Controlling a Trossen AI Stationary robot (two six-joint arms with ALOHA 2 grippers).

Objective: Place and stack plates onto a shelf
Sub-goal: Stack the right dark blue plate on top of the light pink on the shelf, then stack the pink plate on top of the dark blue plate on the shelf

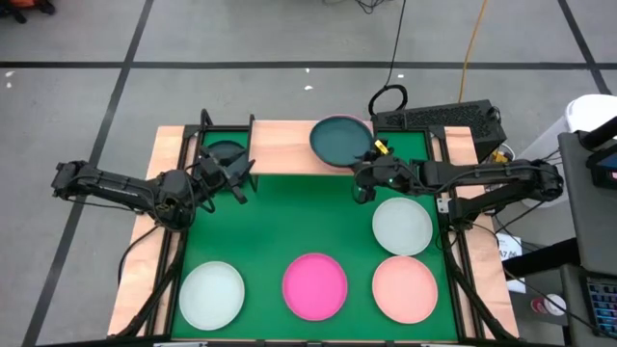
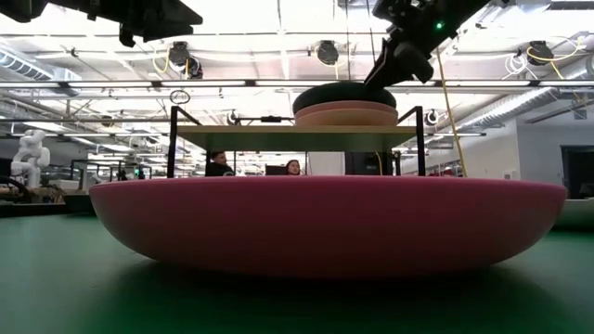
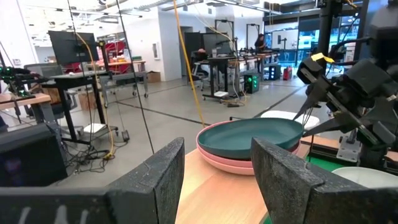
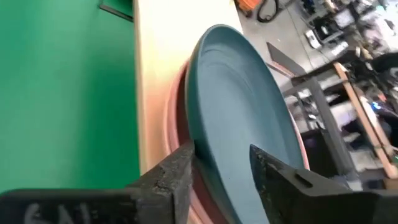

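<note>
A magenta plate (image 2: 325, 223) lies nearest on the green mat (image 1: 289, 217). Beyond it, on the wooden shelf (image 1: 284, 145), the right gripper (image 4: 221, 165) straddles the rim of a teal plate (image 1: 340, 140) stacked on pink plates (image 3: 227, 163), fingers parted. The left gripper (image 3: 217, 171) hovers, partly open.

Pink plates (image 1: 364, 122) mostly hidden under the teal plate (image 1: 339, 140), dark plate (image 1: 227, 152) left of the shelf (image 1: 280, 145) partly covered — magenta plate (image 2: 325, 223) blocks the low view's counter

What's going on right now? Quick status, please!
Right hand at round teal plate, stacked on light wooden shelf. Left hand open, empty. Nothing blocking.
</note>
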